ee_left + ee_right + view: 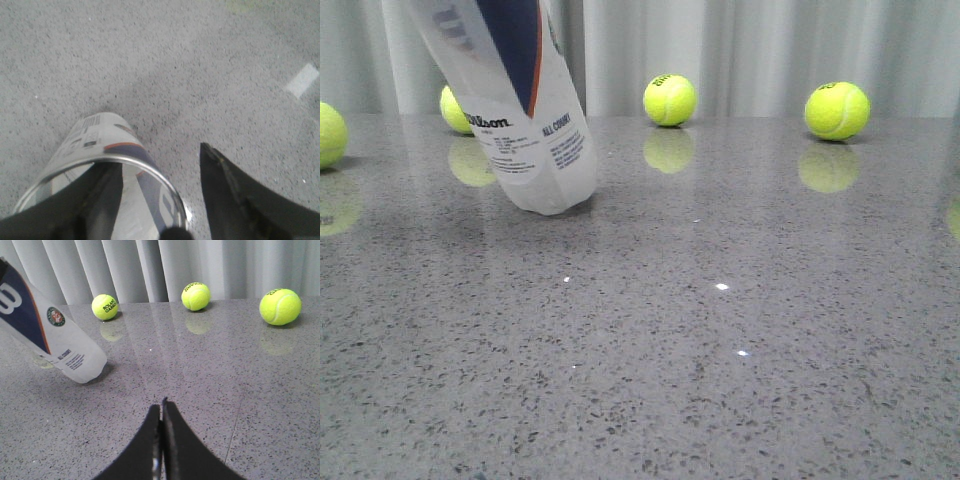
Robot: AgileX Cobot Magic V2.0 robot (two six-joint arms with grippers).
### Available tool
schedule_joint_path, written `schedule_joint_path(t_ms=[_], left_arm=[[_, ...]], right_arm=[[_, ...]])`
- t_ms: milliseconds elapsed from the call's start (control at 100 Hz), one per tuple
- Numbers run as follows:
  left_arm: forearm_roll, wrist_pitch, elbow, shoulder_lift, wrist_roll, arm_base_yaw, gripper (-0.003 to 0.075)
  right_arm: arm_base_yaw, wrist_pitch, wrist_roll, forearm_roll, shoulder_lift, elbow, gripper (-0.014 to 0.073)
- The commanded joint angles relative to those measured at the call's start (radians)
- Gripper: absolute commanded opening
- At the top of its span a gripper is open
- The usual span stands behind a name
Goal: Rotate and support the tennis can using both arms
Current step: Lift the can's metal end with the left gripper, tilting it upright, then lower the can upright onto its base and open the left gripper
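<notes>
The long white plastic tennis can with the navy Wilson panel [525, 110] leans tilted, its closed end touching the speckled grey worktop [720, 330]. The left gripper [150, 200] has its jaws part open, one finger inside the can's silver rim. The right gripper [162, 440] hangs well apart, jaws pressed together on nothing. Yellow-green tennis balls [669, 99] sit behind.

Upper part of tennis can [520, 110] cut off by top edge in front view; neither arm visible there. Small print under "ALL COURT" too fine to read. Tennis ball [328, 134] clipped at left edge (another half hidden behind can). Left gripper [165, 200] cropped at bottom of left wrist view; grip on silver rim unclear.
</notes>
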Motion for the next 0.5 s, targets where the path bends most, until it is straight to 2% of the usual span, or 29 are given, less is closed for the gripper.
schedule_joint_path(t_ms=[0, 490], left_arm=[[-0.035, -0.083, -0.033, -0.013, 0.002, -0.006, 0.0357], [-0.048, -0.259, -0.035, 0.057, 0.002, -0.006, 0.0358]], right_arm=[[-0.006, -0.082, -0.011, -0.006, 0.006, -0.028, -0.0057], [-0.006, -0.082, -0.011, -0.006, 0.006, -0.028, -0.0057]])
